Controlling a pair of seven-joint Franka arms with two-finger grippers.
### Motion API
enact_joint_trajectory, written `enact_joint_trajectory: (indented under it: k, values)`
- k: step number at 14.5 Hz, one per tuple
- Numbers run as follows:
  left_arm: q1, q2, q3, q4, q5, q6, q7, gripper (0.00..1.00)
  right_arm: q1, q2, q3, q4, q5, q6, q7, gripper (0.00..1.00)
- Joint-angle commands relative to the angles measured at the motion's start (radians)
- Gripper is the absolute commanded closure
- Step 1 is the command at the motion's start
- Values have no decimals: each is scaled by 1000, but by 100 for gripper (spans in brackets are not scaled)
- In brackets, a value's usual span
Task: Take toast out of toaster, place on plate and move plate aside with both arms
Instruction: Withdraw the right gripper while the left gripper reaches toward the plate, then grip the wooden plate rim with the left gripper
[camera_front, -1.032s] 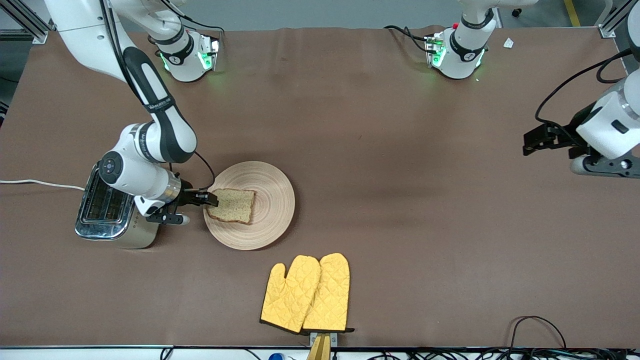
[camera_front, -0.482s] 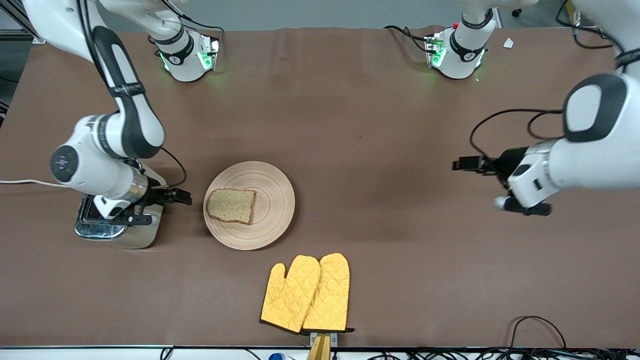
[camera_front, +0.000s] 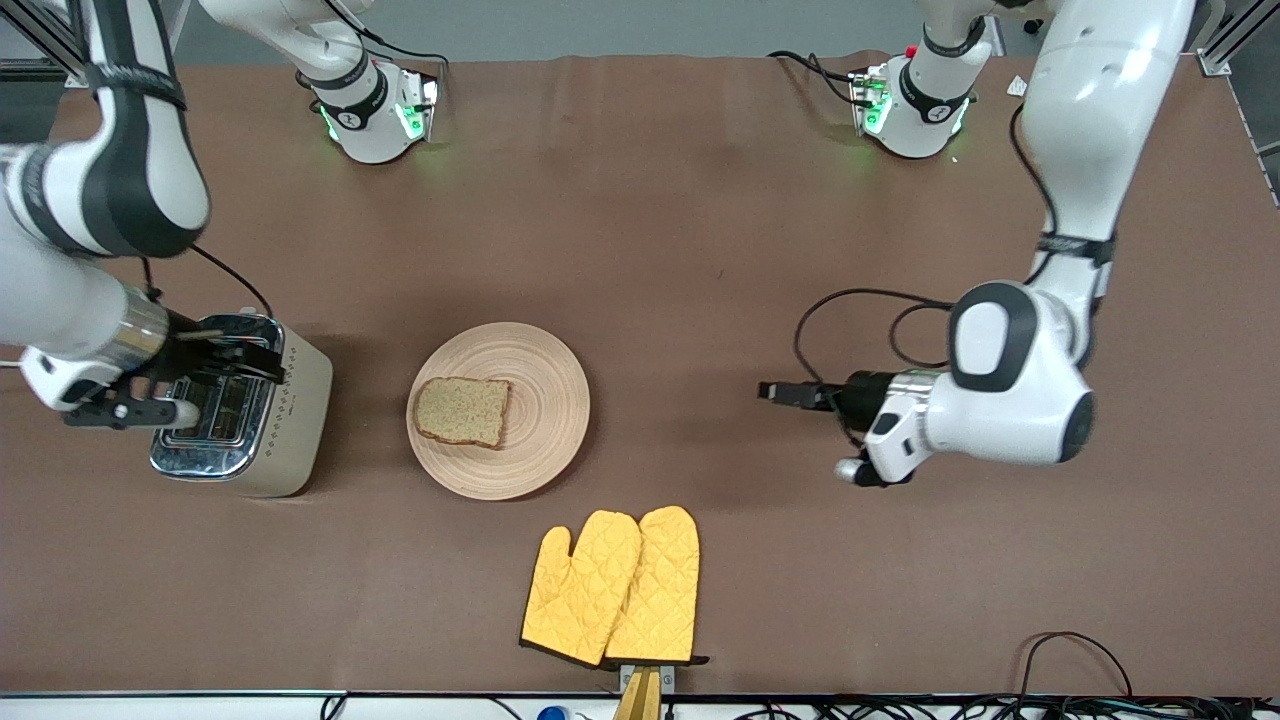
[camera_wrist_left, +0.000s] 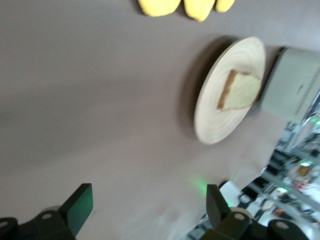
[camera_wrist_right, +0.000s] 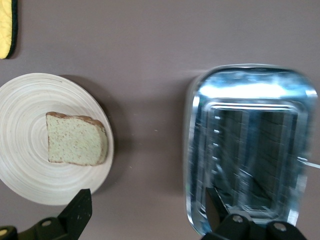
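The toast (camera_front: 462, 411) lies flat on the round beige plate (camera_front: 550, 400), on the side toward the toaster. My right gripper (camera_front: 262, 357) is open and empty, up over the toaster. Its wrist view shows the toast (camera_wrist_right: 76, 139) on the plate (camera_wrist_right: 25, 150) and both fingers spread wide around my right gripper's gap (camera_wrist_right: 147, 210). My left gripper (camera_front: 780, 391) is open and empty above bare table, toward the left arm's end from the plate, pointing at it. Its wrist view shows my left gripper (camera_wrist_left: 147, 205), the plate (camera_wrist_left: 215, 120) and the toast (camera_wrist_left: 240, 90).
A chrome two-slot toaster (camera_front: 290, 420) stands beside the plate toward the right arm's end; it also shows in the right wrist view (camera_wrist_right: 250, 150). Two yellow quilted oven mitts (camera_front: 612, 588) lie nearer the front camera than the plate.
My right gripper has let go of the toast, left it on the plate and drawn back over the toaster. My left arm has swung in from its end of the table toward the plate.
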Motion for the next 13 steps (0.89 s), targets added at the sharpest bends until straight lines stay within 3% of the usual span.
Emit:
enact_joint_trajectory:
  k: [1,4,7,9,13]
  values:
    - [-21,74,-58,13,-125,146,12,0,-8,-63,-27,76,-64,-128,-23,0]
    - [-143,149,-71,18,-271,359,105,0,-6,-118,-85,128,-67,-222,-72,0]
    - [-263,235,-71,53,-435,490,231,0,-6,-167,-142,134,-66,-264,-150,0]
    - [-308,277,-71,80,-459,555,241,0,-6,-178,-165,134,-63,-268,-190,0]
    - [-386,352,-74,160,-462,679,233,0,9,-175,-155,157,-63,-272,-165,0]
